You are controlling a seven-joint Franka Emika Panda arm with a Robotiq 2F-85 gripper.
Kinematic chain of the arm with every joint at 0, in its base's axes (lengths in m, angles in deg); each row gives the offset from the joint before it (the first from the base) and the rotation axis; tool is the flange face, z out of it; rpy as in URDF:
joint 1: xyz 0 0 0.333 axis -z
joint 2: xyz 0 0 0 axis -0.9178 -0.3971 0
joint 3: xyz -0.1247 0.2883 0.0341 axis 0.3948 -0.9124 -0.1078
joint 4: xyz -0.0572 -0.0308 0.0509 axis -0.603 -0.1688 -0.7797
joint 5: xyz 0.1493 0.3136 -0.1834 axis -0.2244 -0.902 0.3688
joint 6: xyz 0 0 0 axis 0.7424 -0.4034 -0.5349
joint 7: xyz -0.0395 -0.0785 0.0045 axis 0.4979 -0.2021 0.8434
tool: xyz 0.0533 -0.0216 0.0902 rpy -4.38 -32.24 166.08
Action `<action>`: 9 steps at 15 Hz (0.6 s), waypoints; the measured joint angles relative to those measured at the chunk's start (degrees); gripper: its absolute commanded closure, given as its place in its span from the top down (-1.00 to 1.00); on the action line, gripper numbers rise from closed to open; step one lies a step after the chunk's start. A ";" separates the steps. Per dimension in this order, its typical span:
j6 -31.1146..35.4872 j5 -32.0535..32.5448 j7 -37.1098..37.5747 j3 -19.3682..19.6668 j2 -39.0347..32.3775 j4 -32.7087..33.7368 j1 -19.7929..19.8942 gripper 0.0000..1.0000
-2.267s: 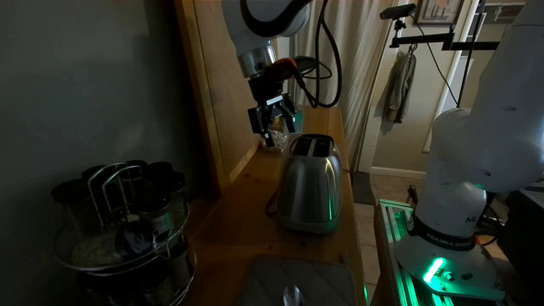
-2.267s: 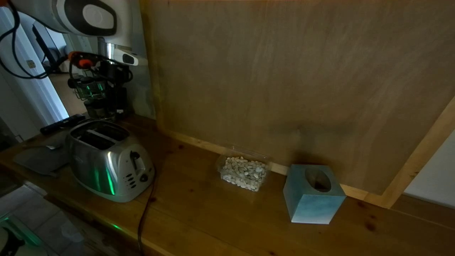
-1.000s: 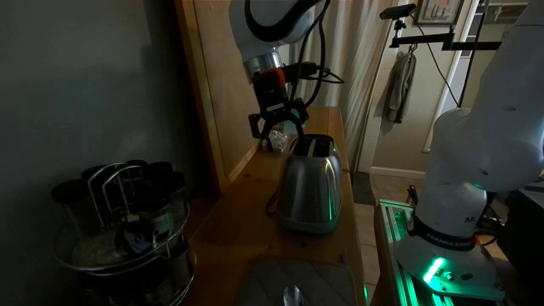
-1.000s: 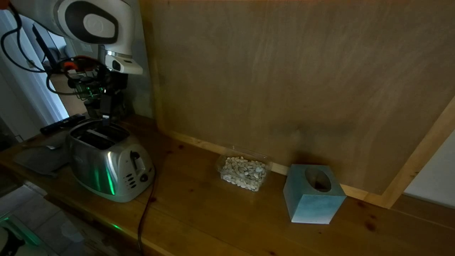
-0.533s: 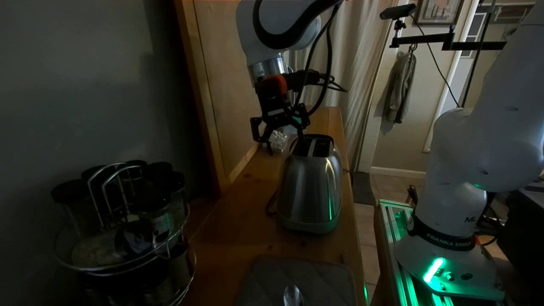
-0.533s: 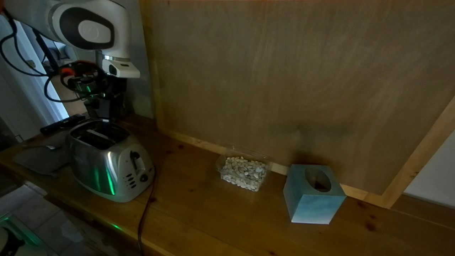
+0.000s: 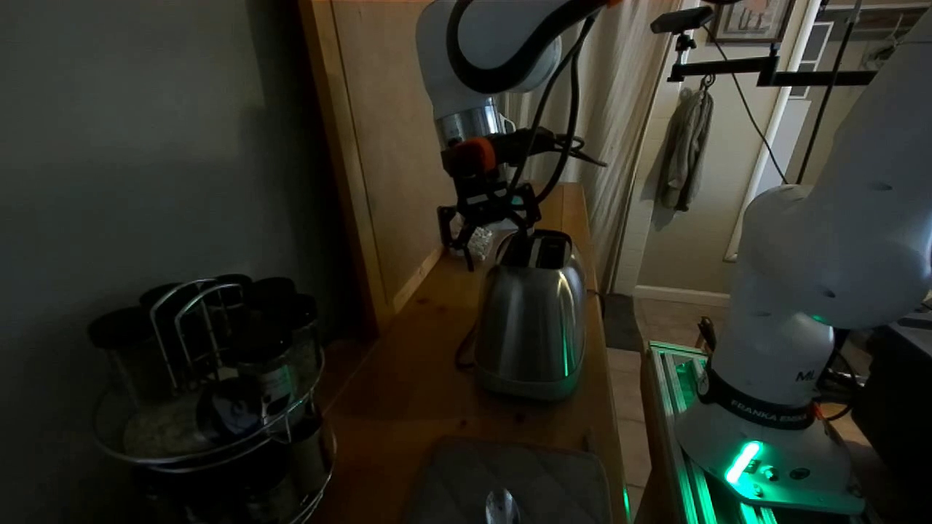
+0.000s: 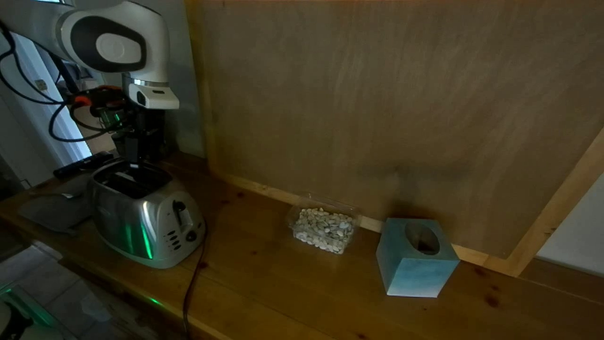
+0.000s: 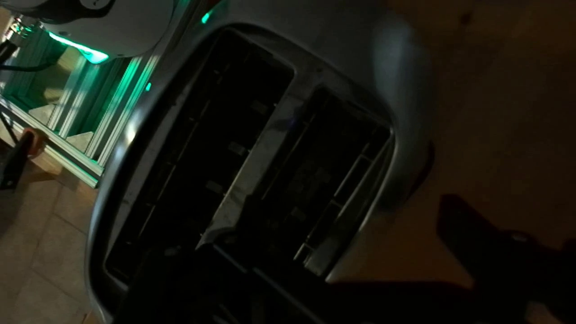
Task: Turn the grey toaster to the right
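The grey toaster (image 7: 531,327) stands upright on the wooden counter. It also shows in an exterior view (image 8: 127,222), with its lever and knob end facing that camera. My gripper (image 7: 497,249) is open, pointing down at the toaster's top edge. In the wrist view the jaws (image 9: 348,202) straddle the toaster's wall on the side toward the wooden panel. One finger overlaps the slot on that side. The other finger is outside, over the counter, with a gap to the wall. How deep the inner finger reaches, and whether it touches, cannot be told.
A wooden panel (image 8: 377,104) stands along the counter's back. A tub of pale pebbles (image 8: 323,229) and a blue box (image 8: 417,257) stand beyond the toaster. A cord (image 8: 191,288) trails to the front edge. A grey mat (image 7: 466,480) with a spoon (image 7: 502,506) and a jar rack (image 7: 218,378) are nearby.
My gripper has turned, its fingers show wider apart, and it has come down over the toaster's top edge, one finger at the slot. The toaster has not moved.
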 measured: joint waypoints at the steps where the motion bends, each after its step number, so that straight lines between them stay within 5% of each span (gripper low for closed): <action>1: 0.00 0.00 0.36 0.03 0.08 -0.18 0.04 0.50; 3: 0.02 0.00 0.75 0.12 0.35 -0.28 0.09 0.36; 9: 1.77 -0.30 2.80 0.42 1.26 -0.71 1.04 -0.51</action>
